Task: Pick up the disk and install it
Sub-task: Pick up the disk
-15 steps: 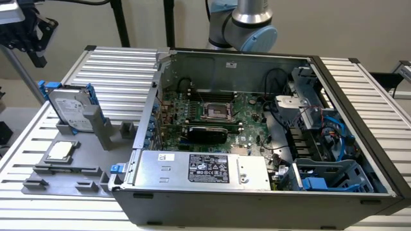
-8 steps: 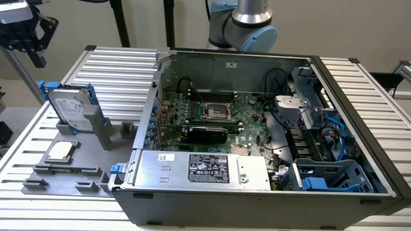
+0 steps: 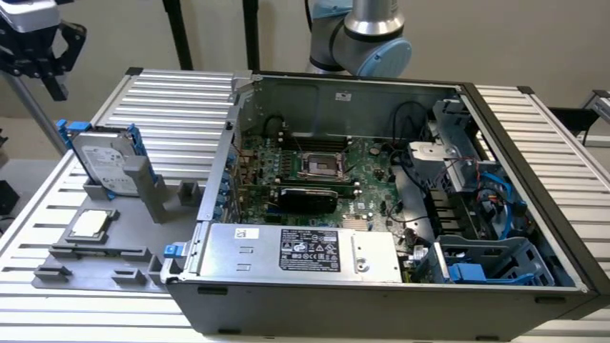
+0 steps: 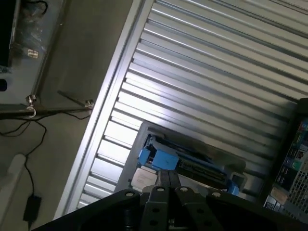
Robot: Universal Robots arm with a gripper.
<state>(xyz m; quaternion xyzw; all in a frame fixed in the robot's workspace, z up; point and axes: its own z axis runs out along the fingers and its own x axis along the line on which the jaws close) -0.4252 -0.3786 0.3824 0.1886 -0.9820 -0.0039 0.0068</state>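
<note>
The pincer (image 4: 168,177) is hanging pinched shut and empty above the disk (image 3: 100,161), which is standing upright in a grey rack (image 3: 143,189) on the counter (image 3: 181,100) beside the open case (image 3: 381,307); its label is showing print too small to read

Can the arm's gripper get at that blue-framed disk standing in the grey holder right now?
Probably yes. The disk stands upright in its grey holder, outside the computer case, with nothing over it. The gripper hangs above it, apart, though its fingers are shut.
</note>
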